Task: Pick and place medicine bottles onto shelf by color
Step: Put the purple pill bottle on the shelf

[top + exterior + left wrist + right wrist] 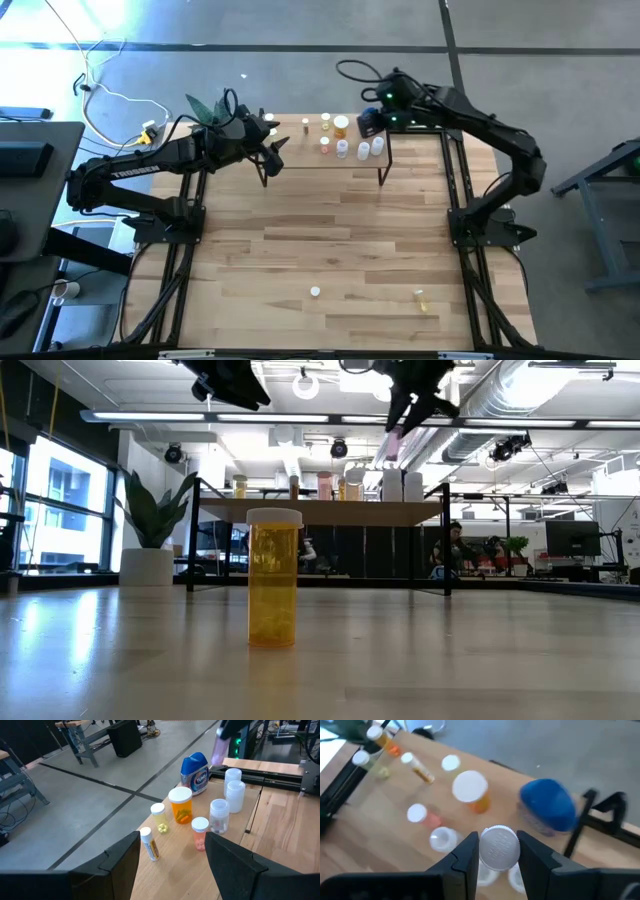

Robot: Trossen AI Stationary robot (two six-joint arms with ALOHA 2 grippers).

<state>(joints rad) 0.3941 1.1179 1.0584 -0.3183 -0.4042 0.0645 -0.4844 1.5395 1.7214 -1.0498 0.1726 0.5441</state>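
Above the shelf's (pixel 300 150) right end at the bench's (pixel 320 240) far edge, the right claw (pixel 498 851) grips a pink, white-capped bottle (pixel 498 848), while the left claw (pixel 172 855) hangs half open over the shelf's left end.

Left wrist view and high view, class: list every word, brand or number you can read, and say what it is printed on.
"TUMS": on the blue bottle on the shelf.
"TROSSEN": on the left arm.
Label on the small tilted white-capped vial: too small to read.
The other bottles: no readable text.
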